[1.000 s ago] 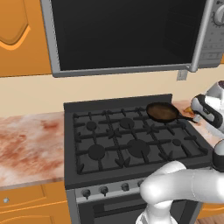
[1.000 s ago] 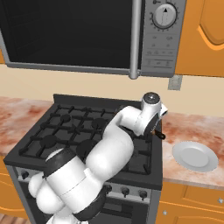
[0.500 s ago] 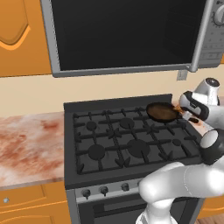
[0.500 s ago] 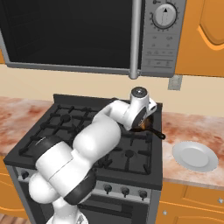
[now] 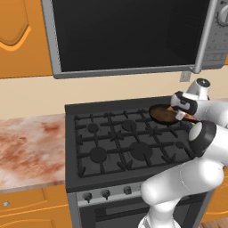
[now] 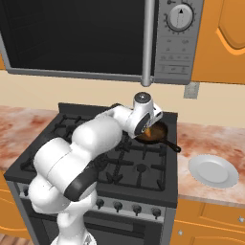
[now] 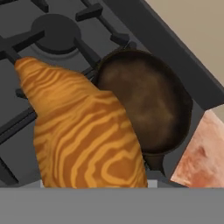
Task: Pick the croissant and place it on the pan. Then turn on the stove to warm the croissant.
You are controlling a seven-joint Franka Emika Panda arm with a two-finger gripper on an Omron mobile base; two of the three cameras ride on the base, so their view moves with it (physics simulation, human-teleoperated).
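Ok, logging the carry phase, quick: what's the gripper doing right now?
Gripper: shut on the golden-orange crescent croissant, carried above the small round dark frying pan.

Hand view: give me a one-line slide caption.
Croissant carried in the gripper, close to the camera, above the stove grates, with the empty pan just beyond it.
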